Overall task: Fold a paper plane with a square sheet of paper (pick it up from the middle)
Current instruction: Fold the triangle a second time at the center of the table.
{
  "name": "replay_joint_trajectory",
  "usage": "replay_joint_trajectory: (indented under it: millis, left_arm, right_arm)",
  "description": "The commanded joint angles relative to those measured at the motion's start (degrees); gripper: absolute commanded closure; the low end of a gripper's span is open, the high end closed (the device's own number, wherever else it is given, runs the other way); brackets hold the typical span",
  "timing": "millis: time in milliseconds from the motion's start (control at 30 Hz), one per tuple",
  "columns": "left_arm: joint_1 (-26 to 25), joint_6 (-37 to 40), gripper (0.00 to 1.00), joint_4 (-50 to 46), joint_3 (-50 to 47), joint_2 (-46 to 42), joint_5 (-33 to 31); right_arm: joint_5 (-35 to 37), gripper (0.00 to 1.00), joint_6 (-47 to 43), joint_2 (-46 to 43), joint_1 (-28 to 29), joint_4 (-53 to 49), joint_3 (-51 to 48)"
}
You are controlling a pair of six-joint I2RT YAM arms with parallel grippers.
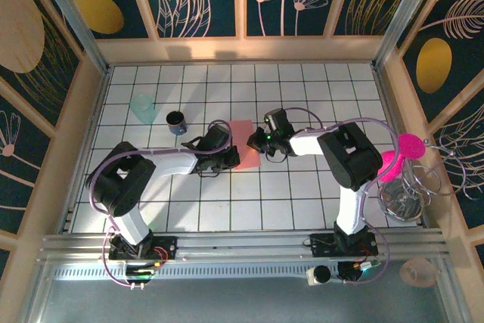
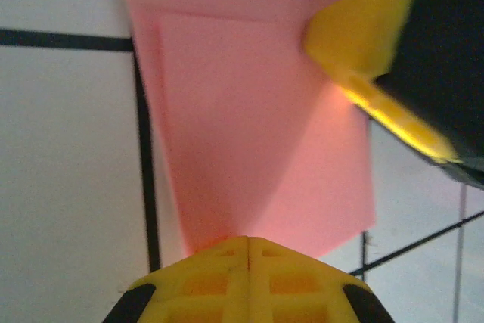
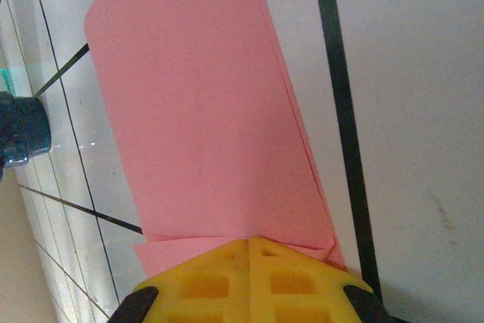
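The square sheet of paper (image 1: 243, 132), salmon pink, lies folded in layers on the tiled table near the middle. In the left wrist view the paper (image 2: 249, 111) shows a diagonal shadow and an upper layer edge. In the right wrist view the paper (image 3: 204, 111) is a long doubled strip with a lower layer sticking out. My left gripper (image 1: 227, 158) (image 2: 248, 240) is shut, its tips resting on the sheet's near edge. My right gripper (image 1: 259, 141) (image 3: 249, 241) is shut too, tips down on the sheet's right end. One of its yellow fingers (image 2: 363, 51) reaches over the paper.
A dark blue cup (image 1: 175, 121) (image 3: 19, 130) and a clear teal cup (image 1: 142, 108) stand left of the paper. A wire rack (image 1: 412, 191) with round magenta discs (image 1: 409, 144) sits at the right edge. Wooden walls ring the table.
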Motion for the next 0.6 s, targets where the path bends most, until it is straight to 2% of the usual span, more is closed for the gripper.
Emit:
replay_joint_trajectory:
  millis: [0,133,333,567]
  left_arm:
    - [-0.18,0.53,1.0,-1.68,-0.67,1.31,-1.87]
    - [-0.25,-0.39,1.0,-1.94,-2.66,1.86,-2.33]
    - [-0.24,-1.61,1.0,-0.41,-5.55,1.45,-1.84]
    - [-0.23,-1.65,1.0,-0.13,-6.22,1.04,-1.41]
  right_arm:
    - [4.67,1.0,-0.54,2.73,-0.32,-6.54,-1.58]
    - [3.49,1.0,-1.38,1.58,-0.3,-5.76,-0.94]
    - [0.47,1.0,-8.05,-4.95,-0.26,-3.97,1.26]
    - [-2.39,1.0,-10.99,-8.42,3.25,-3.04,-0.21]
